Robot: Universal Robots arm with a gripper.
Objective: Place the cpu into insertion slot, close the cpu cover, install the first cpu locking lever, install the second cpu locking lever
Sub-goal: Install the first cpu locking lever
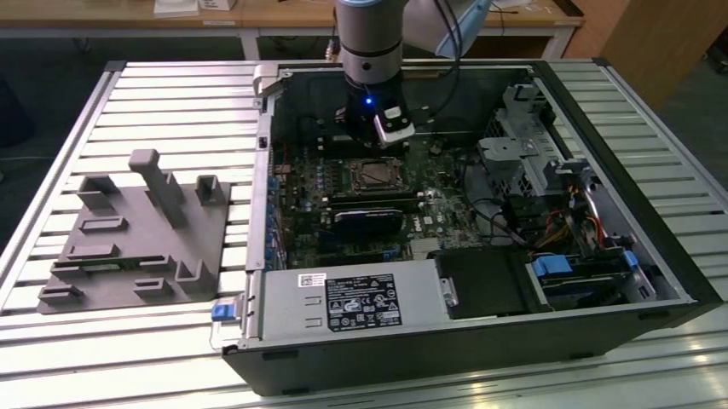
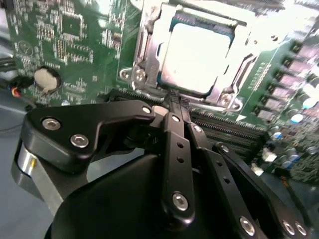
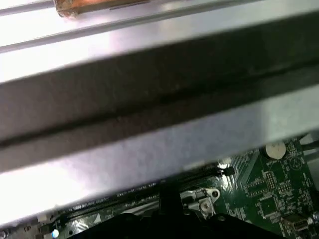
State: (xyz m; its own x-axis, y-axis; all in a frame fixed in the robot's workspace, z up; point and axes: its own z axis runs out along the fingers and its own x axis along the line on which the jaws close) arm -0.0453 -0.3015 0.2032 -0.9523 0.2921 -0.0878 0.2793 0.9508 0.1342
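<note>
Currently, working from the exterior view's left, I note a grey fixture block (image 1: pixel 136 247) on the slatted table (image 1: pixel 68 111), well apart from the work. Next comes the open computer case (image 1: pixel 455 358), with the arm (image 1: pixel 370 34) reaching down into its far half. The gripper (image 1: pixel 387 141) hangs just beyond the socket (image 1: pixel 354 162). In the second wrist view its tips (image 2: pixel 175 99) sit at the socket's near edge, just beside the long memory slots (image 2: pixel 234 124). The jaws look drawn together with nothing between them. The chip (image 2: pixel 197 52) lies seated in the socket, bright metal top up. The cover (image 2: pixel 149 47) appears to lie down around it, its window framing the chip. I cannot tell whether either locking lever is hooked. My judgement is that the work stands at the cover-and-lever stage. To do it well, I would keep the closed tips on the thin lever alone, clear of the memory slots and the board. I would press steadily, not sharply, and check that the cover sits flat on all sides. A slip here could scrape the board. To the exterior view's right, the drive bays (image 1: pixel 523 153) stand clear of the gripper.
</note>
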